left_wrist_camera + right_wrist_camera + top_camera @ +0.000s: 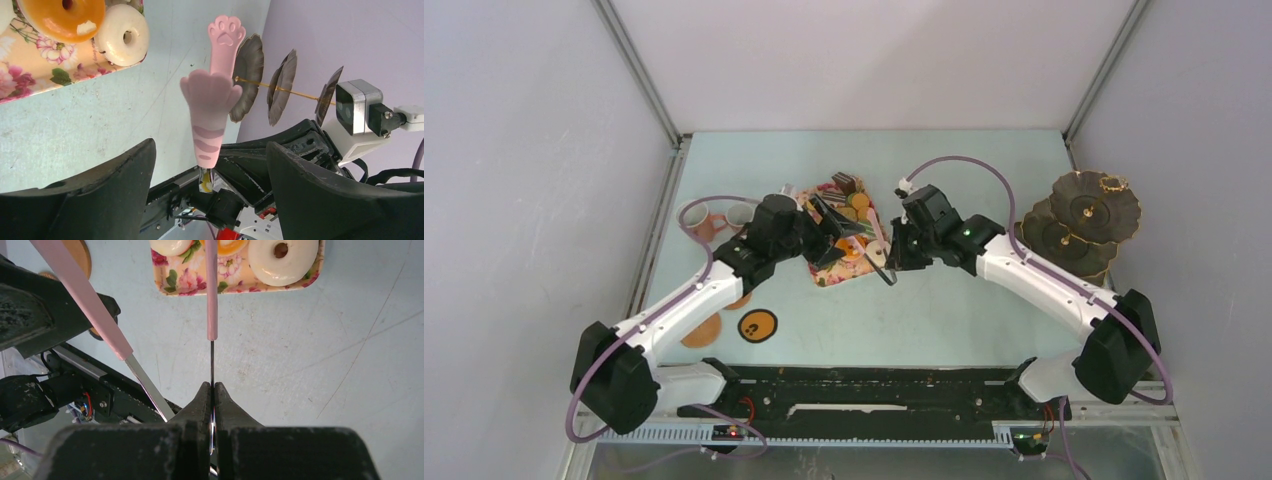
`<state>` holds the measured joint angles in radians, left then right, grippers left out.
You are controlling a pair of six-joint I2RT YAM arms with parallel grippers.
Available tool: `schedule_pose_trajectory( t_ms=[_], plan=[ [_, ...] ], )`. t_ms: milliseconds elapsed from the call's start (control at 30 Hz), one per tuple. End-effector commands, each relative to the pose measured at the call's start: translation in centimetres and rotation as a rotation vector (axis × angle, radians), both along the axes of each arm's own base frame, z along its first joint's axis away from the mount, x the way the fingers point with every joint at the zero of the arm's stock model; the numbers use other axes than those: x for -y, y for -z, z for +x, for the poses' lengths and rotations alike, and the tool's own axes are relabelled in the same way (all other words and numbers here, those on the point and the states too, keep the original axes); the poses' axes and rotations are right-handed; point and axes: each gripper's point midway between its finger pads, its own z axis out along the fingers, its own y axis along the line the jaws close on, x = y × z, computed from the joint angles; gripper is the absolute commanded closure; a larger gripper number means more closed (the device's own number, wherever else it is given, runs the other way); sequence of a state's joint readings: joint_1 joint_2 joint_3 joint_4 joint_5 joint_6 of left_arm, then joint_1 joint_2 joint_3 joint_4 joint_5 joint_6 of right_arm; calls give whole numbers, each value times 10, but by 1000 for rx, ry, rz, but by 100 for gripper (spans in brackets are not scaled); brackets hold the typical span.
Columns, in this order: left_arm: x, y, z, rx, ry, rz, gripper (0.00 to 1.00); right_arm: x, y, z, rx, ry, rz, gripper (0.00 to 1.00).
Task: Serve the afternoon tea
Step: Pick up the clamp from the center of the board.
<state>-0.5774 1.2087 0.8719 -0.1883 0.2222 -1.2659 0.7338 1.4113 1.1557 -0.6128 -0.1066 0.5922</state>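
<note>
The pink cat-paw tongs (212, 290) are held by one thin metal blade in my shut right gripper (212, 386), just off the near edge of the floral tray (235, 287). The tray holds a white donut (282, 257), an orange donut (62, 15), biscuits and cake slices (844, 185). My left gripper (211, 145) is wide open, with the tongs (212, 115) standing between its fingers (110, 190) untouched. In the top view both grippers meet at the tray's right side, left (836, 235) and right (890, 265). The dark three-tier stand (1084, 225) is at the far right.
Two mugs (696, 222) (739, 215) stand left of the tray, behind my left arm. Round coasters lie near the front left, one of them orange with a black rim. Enclosure walls close in the table on the left, back and right.
</note>
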Motion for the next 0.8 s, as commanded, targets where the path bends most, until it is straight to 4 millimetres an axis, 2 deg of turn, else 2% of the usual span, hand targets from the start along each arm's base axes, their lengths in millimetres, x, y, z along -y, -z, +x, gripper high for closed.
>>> schedule_pose_trajectory(
  t_ms=[0,100,233,333,367,467,533,567,667,767],
  plan=[
    [8,-22,10,30,-27,-51,21,-6,-40,10,74,15,83,100],
    [14,-20,15,9,-31,-78,35,-7,-43,11,84,14,88,100],
    [21,-18,21,-19,-43,-110,44,-4,-49,13,103,19,83,100],
    [22,-18,23,-35,-57,-127,57,-1,-53,14,128,25,72,99],
    [22,-19,23,-44,-64,-142,63,1,-53,15,136,28,62,90],
    [20,-20,22,-66,-86,-152,89,5,-59,15,174,22,50,53],
    [20,-23,22,-64,-89,-154,99,3,-68,14,212,-2,66,34],
    [20,-24,23,-63,-85,-140,100,2,-73,13,226,-13,81,26],
    [19,-20,18,-103,-85,-121,100,-6,-88,7,270,-71,128,10],
    [22,-23,15,-158,-102,-205,100,-13,-80,5,302,-97,104,5]
  ],
)
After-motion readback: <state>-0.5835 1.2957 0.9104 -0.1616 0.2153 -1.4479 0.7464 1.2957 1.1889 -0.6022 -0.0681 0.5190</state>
